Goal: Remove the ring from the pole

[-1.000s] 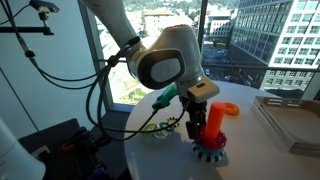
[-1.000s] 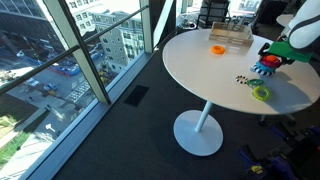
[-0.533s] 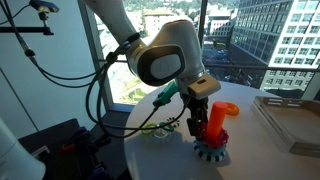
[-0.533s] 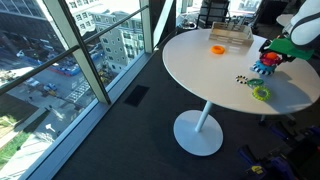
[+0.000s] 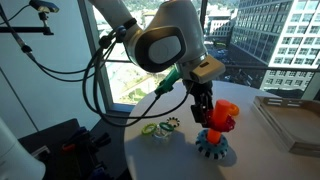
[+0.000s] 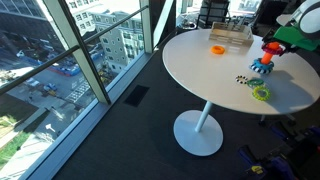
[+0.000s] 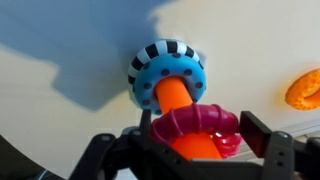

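— Gripper (image 7: 197,135) state?
— Clenched on the magenta ring (image 7: 195,125), which sits high around the orange pole (image 7: 172,95) (blue base (image 7: 150,65) on the table (image 7: 60,60)).
— Containers?
— In an exterior view, light brown tray (image 6: 230,37) at twelve o'clock from an orange ring (image 6: 218,48); contents indiscernible.

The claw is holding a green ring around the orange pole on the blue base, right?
Not green: the wrist view shows the ring in the gripper is pinkish red. It is around the orange pole on the blue base.

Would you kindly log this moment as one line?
end effector: shut on ring | ring: high on pole, not off
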Robot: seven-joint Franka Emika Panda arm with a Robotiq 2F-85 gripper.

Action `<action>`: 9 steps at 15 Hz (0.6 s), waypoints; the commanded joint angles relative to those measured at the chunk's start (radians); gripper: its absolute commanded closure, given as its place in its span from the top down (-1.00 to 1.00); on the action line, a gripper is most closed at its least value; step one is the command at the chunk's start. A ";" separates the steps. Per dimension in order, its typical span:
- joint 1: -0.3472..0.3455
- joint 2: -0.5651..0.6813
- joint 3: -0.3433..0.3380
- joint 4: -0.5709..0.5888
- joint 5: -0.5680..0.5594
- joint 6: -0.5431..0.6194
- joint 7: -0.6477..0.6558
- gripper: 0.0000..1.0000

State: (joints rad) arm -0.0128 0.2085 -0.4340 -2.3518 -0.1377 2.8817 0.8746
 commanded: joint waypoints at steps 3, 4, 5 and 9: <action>0.006 -0.117 -0.013 -0.029 -0.019 -0.042 0.006 0.25; 0.007 -0.132 -0.015 -0.030 -0.023 -0.048 0.009 0.25; 0.007 -0.146 -0.015 -0.030 -0.029 -0.053 0.011 0.25; 0.004 -0.201 -0.010 -0.031 -0.031 -0.077 0.009 0.25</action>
State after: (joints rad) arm -0.0128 0.0772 -0.4382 -2.3620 -0.1434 2.8394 0.8746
